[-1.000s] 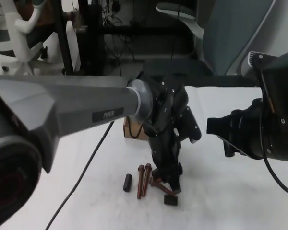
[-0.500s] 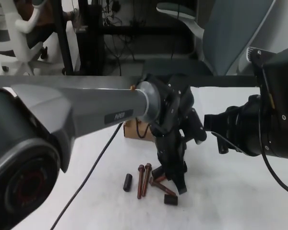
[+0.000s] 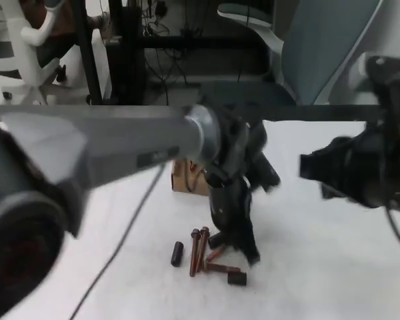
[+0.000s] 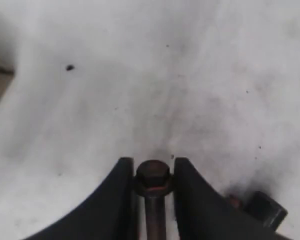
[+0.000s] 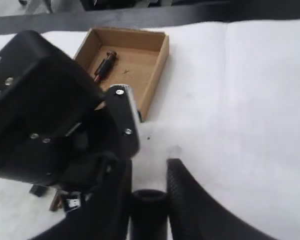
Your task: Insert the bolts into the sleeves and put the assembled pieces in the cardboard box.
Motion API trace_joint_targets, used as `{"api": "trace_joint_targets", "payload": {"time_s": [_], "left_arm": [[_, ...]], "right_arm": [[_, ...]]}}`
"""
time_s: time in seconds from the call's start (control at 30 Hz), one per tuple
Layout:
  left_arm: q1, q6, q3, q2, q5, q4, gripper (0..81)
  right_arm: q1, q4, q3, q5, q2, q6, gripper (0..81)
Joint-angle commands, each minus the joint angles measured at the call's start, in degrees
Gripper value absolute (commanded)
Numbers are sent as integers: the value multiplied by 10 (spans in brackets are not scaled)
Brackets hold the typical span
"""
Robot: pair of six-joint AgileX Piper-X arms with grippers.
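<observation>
Judging from how things lie, the task is at an early stage. The cardboard box (image 5: 155, 65) stands open on the white bench (image 3: 320, 267), and inside it lies one assembled piece (image 5: 105, 64), a bolt already sitting in its sleeve. So one piece is done, as far as I can see.

The second piece is in preparation. The left gripper (image 4: 153, 167) is closed narrowly around a bolt (image 4: 152, 179), with the head sticking out just past the fingertips, low over the bench and near the loose parts. The right gripper (image 5: 149, 175) clamps a black sleeve (image 5: 149, 215) between its fingers, with the open end pointing forward. It is held above the bench, to the side of the box and apart from the left gripper. Bolt and sleeve are not yet joined.

What is left: on the bench two loose bolts (image 3: 199, 250) lie side by side, a third bolt (image 3: 220, 268) lies across just beside them, and a loose sleeve (image 3: 177, 253) and another sleeve (image 3: 237, 279) lie near them. These need inserting and then placing in the box.

About writing: the left arm (image 3: 120, 147) carries a small light marking (image 3: 155, 157) on its tube, but I cannot read it.
</observation>
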Motion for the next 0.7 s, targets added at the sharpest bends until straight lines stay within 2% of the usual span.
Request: {"api": "trace_joint_targets", "payload": {"time_s": [0.0,0.1,0.23,0.33,0.43,0.53,0.67], "left_arm": [[22,-67,17,-85,31,-53,18],[42,-84,74,-172,53,-121,18],[54,-100,210,-303,61,-240,18],[51,-134,325,-403,75,-365,18],[49,-207,441,-495,88,-501,18],[49,-305,545,-572,85,-642,18],[45,-391,658,-612,45,-835,18]], "right_arm": [[1,-3,6,22,-46,-45,0],[1,-3,37,10,-94,-50,0],[10,-35,124,-22,-154,-50,0],[35,-122,203,-66,-195,-50,0],[66,-231,259,-76,-219,-56,6],[102,-346,307,-81,-217,-116,6],[141,-465,349,-86,-178,-250,6]]}}
